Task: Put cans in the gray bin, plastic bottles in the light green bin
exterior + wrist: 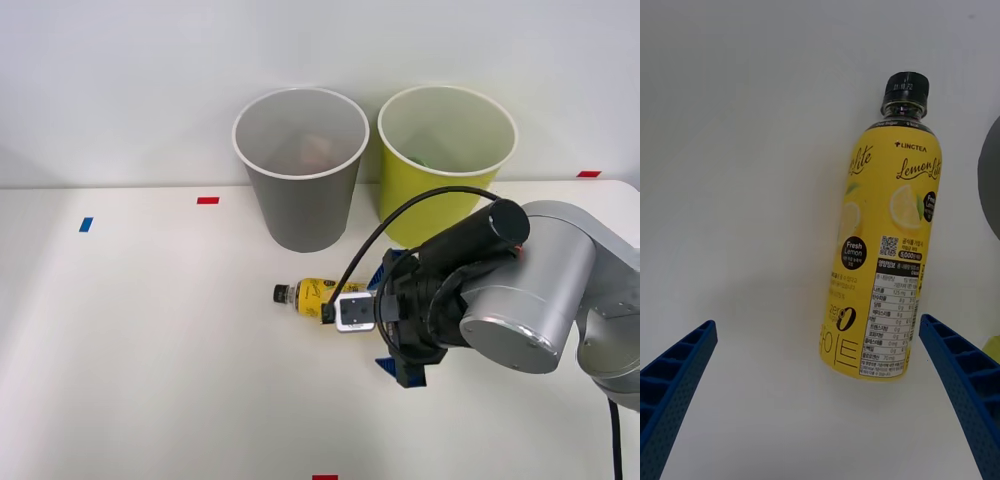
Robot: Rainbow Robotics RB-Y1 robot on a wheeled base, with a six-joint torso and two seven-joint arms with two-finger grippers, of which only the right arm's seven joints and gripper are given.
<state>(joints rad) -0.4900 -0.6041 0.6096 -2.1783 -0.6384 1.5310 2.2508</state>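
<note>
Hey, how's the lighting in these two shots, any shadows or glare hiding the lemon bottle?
Front view: even, soft light; faint shadows under the right gripper and the gray bin; the arm covers much of the plastic bottle. Right wrist view: the bottle is sharp, its label readable, with a soft shadow beside it on the table; no glare; the open blue fingers frame it.

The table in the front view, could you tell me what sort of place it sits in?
Probably a robot test bench: a plain white table with coloured tape markers, and a gray bin and light green bin for sorting.

yellow-labelled bottle [880,255] lying before gray bin [300,190]
</note>
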